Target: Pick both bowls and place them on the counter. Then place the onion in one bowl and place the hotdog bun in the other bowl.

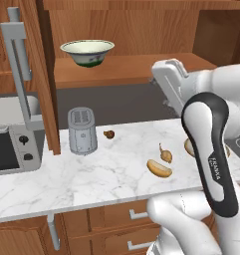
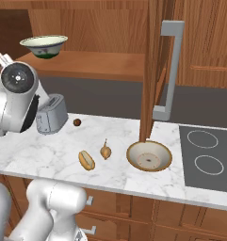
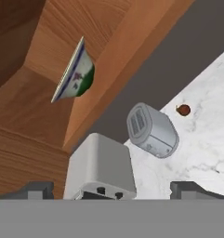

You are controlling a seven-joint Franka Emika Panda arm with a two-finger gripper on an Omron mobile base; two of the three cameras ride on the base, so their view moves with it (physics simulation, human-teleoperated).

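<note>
On the cabinet shelf sits the cream bowl (image 1: 87,52), so I aim my wide-open gripper (image 3: 115,193) at its near rim, probably tilting to clear the shelf.

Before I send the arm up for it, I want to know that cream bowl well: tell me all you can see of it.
The cream bowl is round and deep, glossy like glazed ceramic, with a flared rim edged by a thin dark line, a dark green band near its foot and small dark motifs on its wall. It stands upright and empty on the wooden shelf of the open cupboard above the counter. Nothing but the shelf touches it.
</note>
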